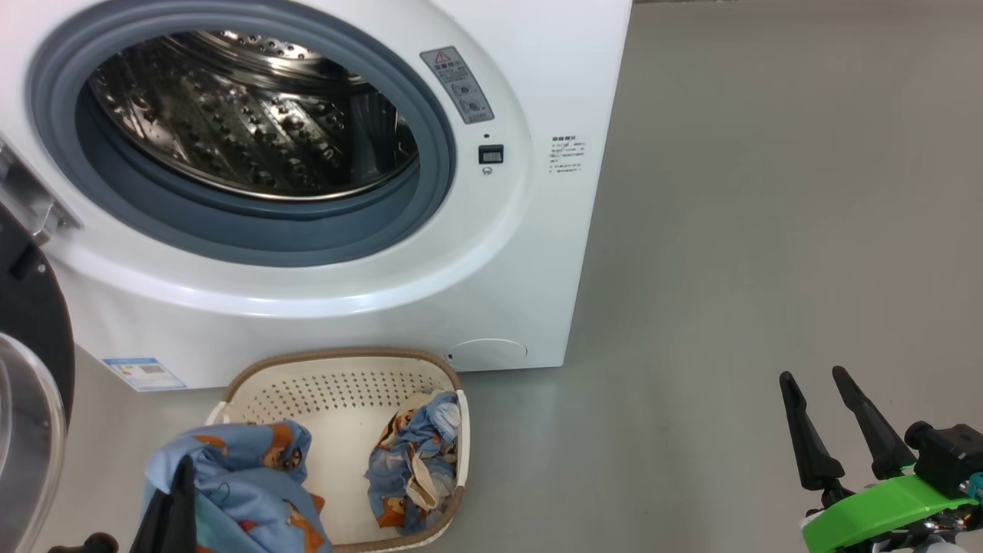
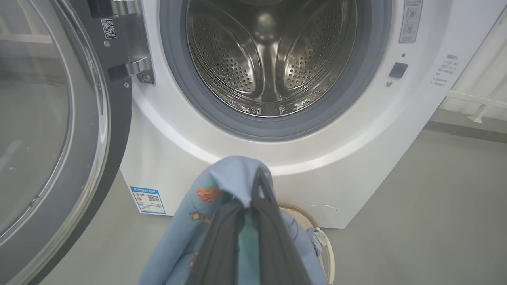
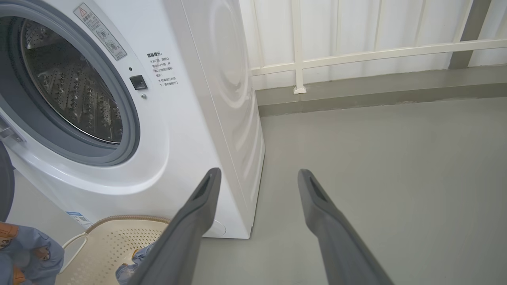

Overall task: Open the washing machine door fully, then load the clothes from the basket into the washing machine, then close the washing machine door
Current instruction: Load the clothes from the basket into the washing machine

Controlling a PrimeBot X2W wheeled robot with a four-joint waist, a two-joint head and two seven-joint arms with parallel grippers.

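The white washing machine (image 1: 399,292) stands with its steel drum (image 1: 246,115) exposed. Its black-rimmed glass door (image 1: 31,399) hangs swung open at the far left, also seen large in the left wrist view as the door (image 2: 47,130). In front on the floor sits the cream basket (image 1: 338,399) with a blue patterned garment (image 1: 415,461) in its right side. My left gripper (image 1: 178,491) is shut on another blue patterned garment (image 1: 246,484), lifted above the basket's left end; the cloth (image 2: 222,190) drapes over the fingers, facing the drum (image 2: 269,59). My right gripper (image 1: 820,378) stands open over bare floor at the lower right.
Grey floor (image 1: 768,192) stretches to the right of the machine. A white railing and wall (image 3: 356,51) run behind it. The open door takes up the space left of the basket.
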